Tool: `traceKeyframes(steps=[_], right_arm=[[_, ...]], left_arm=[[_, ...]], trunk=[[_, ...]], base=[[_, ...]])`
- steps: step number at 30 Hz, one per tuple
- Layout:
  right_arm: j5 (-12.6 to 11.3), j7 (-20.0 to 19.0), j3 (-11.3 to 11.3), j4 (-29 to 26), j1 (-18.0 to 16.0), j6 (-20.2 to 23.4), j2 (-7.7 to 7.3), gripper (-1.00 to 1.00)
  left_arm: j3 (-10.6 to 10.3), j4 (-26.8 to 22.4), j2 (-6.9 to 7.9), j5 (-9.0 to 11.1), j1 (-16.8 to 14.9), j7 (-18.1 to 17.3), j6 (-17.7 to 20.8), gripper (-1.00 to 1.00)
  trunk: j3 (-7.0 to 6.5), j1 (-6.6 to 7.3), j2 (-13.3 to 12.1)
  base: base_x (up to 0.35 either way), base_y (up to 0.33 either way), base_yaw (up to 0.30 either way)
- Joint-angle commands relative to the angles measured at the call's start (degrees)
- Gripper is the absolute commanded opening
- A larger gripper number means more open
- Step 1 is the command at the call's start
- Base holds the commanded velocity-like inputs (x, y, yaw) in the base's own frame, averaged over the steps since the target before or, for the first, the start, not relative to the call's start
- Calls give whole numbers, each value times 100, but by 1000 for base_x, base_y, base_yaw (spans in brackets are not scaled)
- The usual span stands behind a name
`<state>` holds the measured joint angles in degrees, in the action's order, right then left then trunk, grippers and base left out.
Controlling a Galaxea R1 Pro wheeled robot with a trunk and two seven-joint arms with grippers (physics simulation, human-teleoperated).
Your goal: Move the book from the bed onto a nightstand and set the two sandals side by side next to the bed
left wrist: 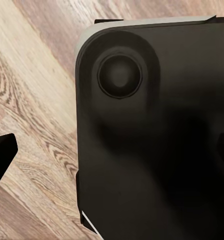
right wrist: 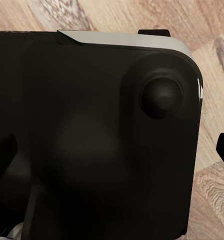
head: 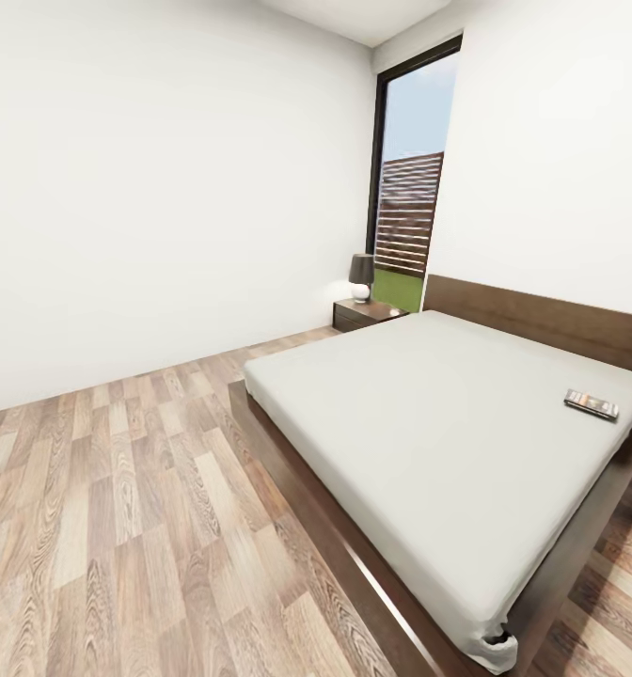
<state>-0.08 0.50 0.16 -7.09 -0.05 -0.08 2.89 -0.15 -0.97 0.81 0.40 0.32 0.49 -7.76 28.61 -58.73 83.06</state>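
Note:
The bed (head: 429, 423), with a light grey mattress on a dark wooden frame, fills the right half of the head view. On the mattress, toward its right edge and not far from the headboard (head: 542, 320), lies the book (head: 592, 404), flat and thin. A dark nightstand (head: 368, 313) stands at the bed's far corner beneath the window. The sandals are out of view. My left gripper (left wrist: 112, 160) hangs open over my own black base, one fingertip (left wrist: 2, 155) at the frame edge. My right gripper (right wrist: 114, 150) is likewise open, with nothing between its fingers.
A small dark-shaded lamp (head: 361, 275) sits on the nightstand. A tall black-framed window (head: 410, 188) shows a slatted fence and grass. Wood-plank floor (head: 118, 508) stretches left of the bed to the white wall. My black base (left wrist: 157, 140) lies under both wrists.

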Motion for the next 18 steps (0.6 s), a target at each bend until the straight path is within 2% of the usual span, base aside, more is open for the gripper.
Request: traceKeyframes(steps=[1, 18], right_arm=[[-1, 5, 1, -3, 1, -1, 1, 100], [-1, 4, 5, -3, -1, -1, 1, 100]], left_arm=[[-3, -8, 0, 2, 3, 5, -8, 100], [-10, -8, -2, -4, 3, 7, -11, 100]], trunk=[[4, 0, 2], [4, 0, 2]], base=[[0, 0, 0], [0, 0, 0]])
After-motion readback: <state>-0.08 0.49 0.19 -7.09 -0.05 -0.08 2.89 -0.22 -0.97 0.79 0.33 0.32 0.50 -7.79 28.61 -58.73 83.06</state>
